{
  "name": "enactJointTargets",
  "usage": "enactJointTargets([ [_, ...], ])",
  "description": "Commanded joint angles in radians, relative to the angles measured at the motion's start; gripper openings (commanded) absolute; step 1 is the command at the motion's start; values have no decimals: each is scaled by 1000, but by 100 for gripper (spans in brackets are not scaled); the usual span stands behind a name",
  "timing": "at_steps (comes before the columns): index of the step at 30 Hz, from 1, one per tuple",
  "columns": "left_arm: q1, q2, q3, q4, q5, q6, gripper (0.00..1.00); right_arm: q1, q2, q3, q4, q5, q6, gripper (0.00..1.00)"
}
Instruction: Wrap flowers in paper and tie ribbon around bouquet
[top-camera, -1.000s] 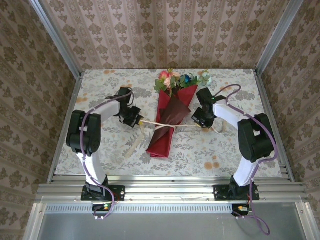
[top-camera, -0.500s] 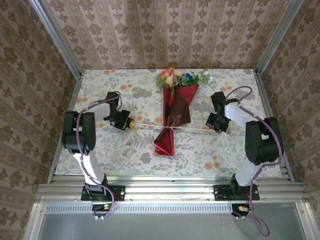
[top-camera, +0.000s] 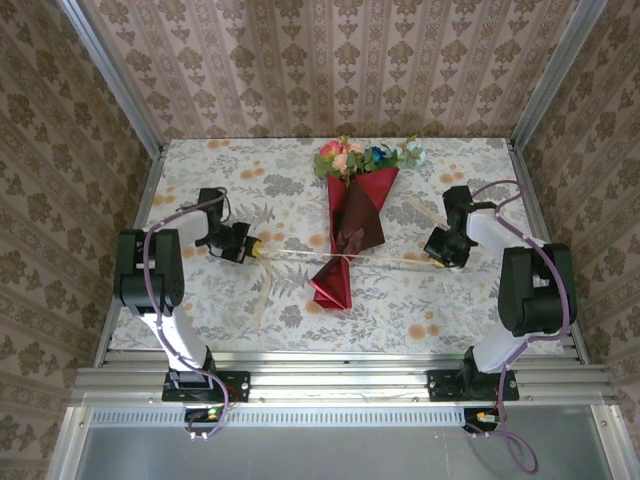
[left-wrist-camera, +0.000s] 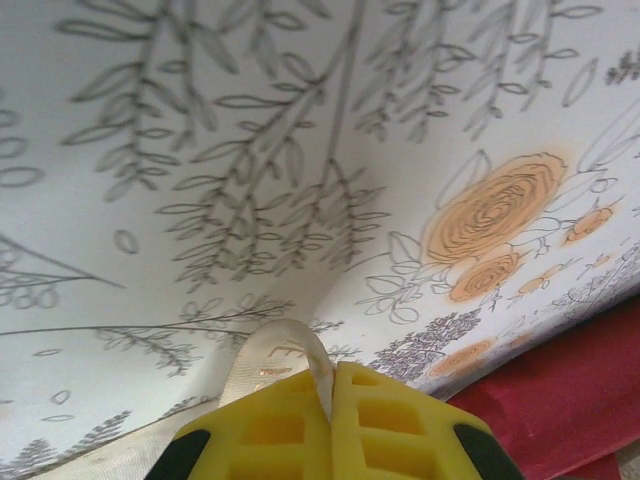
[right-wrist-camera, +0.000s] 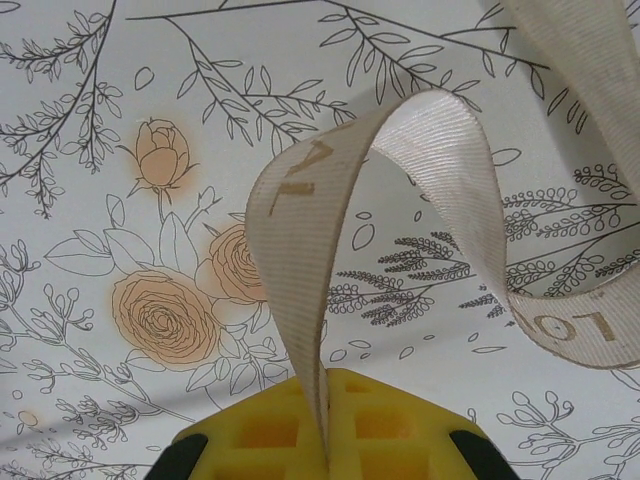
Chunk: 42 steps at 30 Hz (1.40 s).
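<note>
- Left tool (top-camera: 250, 246): left of centre, low over the worktop (top-camera: 200, 310). Jaws closed on one end of the ribbon (top-camera: 295, 254), with the strip pinched between yellow fingers (left-wrist-camera: 270, 430).
- Right tool (top-camera: 438, 252): right of centre, jaws closed on the other ribbon end, which arches up from the fingers in a loop.
- Ribbon: cream, in a near-straight line between the two tools, cinched around the narrow waist of the bouquet (top-camera: 352, 225). A loose tail lies on the cloth near the left tool.
- Paper (top-camera: 362, 200): red and maroon cone at mid-worktop, with its pinched lower end flaring on the near side of the ribbon.
- Flowers (top-camera: 365, 158): pink, orange and blue heads protruding from the cone's far end, near the back edge.
</note>
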Motion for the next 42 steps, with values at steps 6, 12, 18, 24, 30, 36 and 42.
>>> enactJointTargets([
  [6, 126, -53, -18, 40, -121, 9, 0, -48, -6, 12, -94, 211, -205, 0],
  [12, 126, -34, -25, 102, -96, -54, 0, 33, -22, 35, -135, 239, -313, 0],
  [18, 128, -4, -15, 193, -85, -169, 0, 153, 0, 58, -173, 349, -396, 0],
  [24, 131, 12, -15, 303, -88, -291, 0, 257, -4, 68, -177, 430, -549, 0],
  [30, 131, 16, -37, 435, -90, -412, 0, 353, 45, 60, -184, 534, -669, 0],
  [36, 143, 40, -72, 590, -88, -549, 0, 437, 81, 38, -199, 605, -713, 0],
  [42, 207, 27, -98, 630, -95, -595, 0, 426, 66, 1, -167, 653, -709, 0],
])
